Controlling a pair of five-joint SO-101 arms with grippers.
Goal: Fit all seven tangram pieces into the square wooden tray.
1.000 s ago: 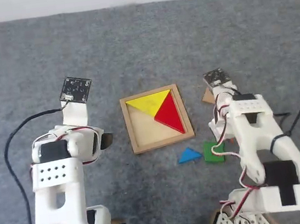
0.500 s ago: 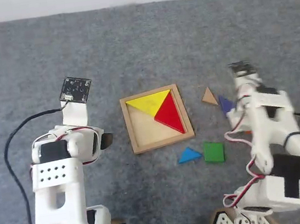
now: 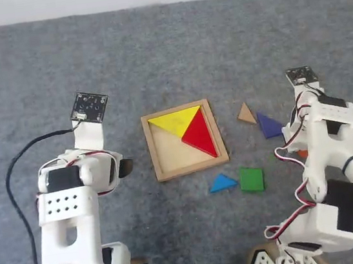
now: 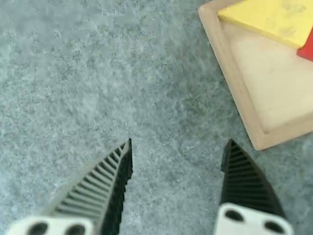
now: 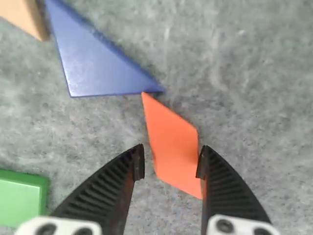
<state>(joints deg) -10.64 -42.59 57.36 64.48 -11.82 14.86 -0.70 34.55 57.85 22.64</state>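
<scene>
Nearest the arms, a light-blue triangle (image 3: 222,182) and green square (image 3: 252,179) lie side by side on the grey tabletop (image 3: 153,50). The right gripper (image 5: 171,149) hangs with its jaws spread either side of the orange parallelogram (image 5: 172,139). The left gripper (image 4: 179,142), also spread, hovers beside the mid-table wooden tray (image 3: 150,148), which holds the yellow triangle (image 3: 175,122) and red triangle (image 3: 201,136). Farther right lie a dark-blue triangle (image 3: 268,124) and tan triangle (image 3: 246,114).

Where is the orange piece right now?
In the right wrist view, the orange piece lies on the carpet near the middle, seen between the open fingers of the right gripper, one corner beside the dark blue triangle.
</scene>
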